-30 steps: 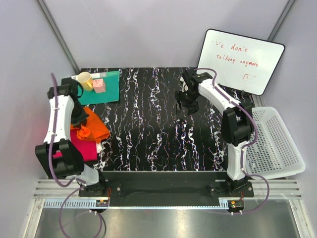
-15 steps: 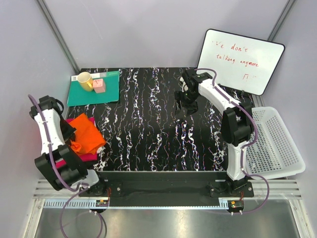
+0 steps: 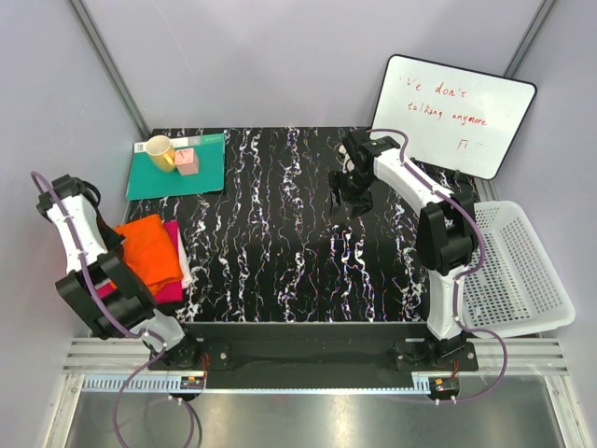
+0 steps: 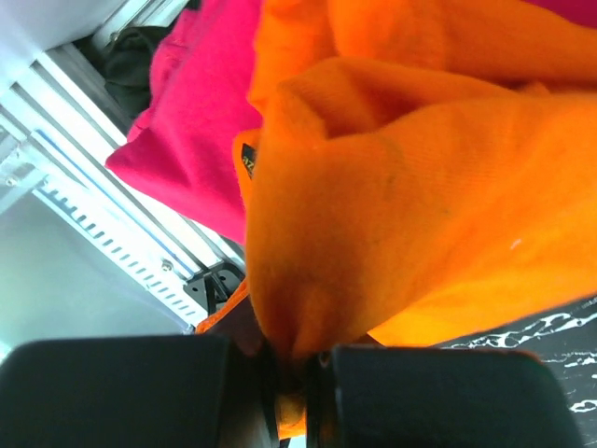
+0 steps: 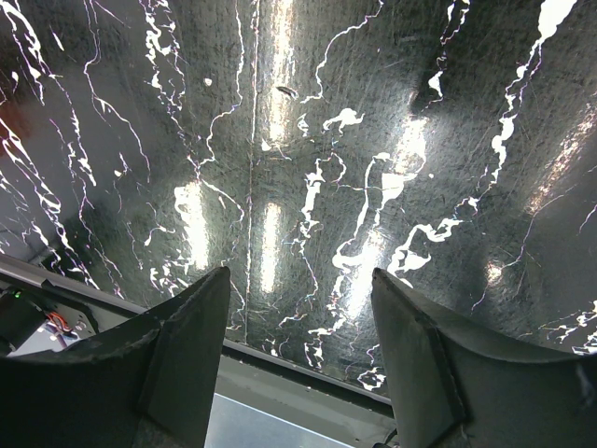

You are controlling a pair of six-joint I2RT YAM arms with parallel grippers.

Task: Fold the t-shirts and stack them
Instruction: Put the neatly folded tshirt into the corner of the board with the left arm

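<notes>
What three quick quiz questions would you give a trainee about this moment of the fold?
1. True or false: the left gripper is shut on the orange t-shirt.
2. What does the orange t-shirt lie on? A) the magenta-pink t-shirt B) the teal mat C) the white basket
3. What does the right gripper hold?

Key: 1 true, orange cloth is pinched between its fingers. 2 A. 3 nothing, it is open above the bare table.
</notes>
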